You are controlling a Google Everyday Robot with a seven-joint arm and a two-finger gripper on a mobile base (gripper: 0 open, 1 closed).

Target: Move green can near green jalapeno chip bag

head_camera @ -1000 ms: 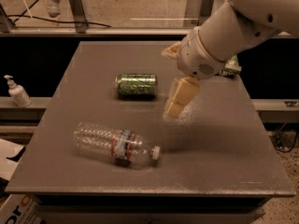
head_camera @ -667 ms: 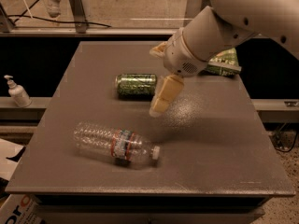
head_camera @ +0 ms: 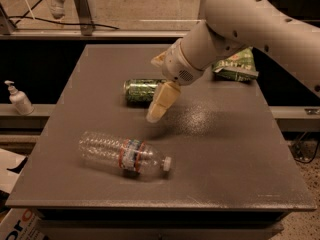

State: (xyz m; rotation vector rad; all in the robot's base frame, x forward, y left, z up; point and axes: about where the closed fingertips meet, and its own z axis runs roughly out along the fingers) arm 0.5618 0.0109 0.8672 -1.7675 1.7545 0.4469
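The green can (head_camera: 141,90) lies on its side on the grey table (head_camera: 225,149), left of the middle. My gripper (head_camera: 154,89) hangs from the white arm at the can's right end. It is open: one cream finger (head_camera: 162,102) points down in front of the can, the other (head_camera: 158,60) sits behind it. I cannot tell if a finger touches the can. The green jalapeno chip bag (head_camera: 236,67) lies flat at the table's far right, partly hidden by the arm.
A clear plastic bottle (head_camera: 124,157) with a white cap lies on its side near the table's front left. A white pump dispenser (head_camera: 19,99) stands on a ledge off the left side. The table's edges drop off on all sides.
The arm has swung left across the table, bringing the gripper from right of the can to the can's right end. The can, bottle and bag have not moved.
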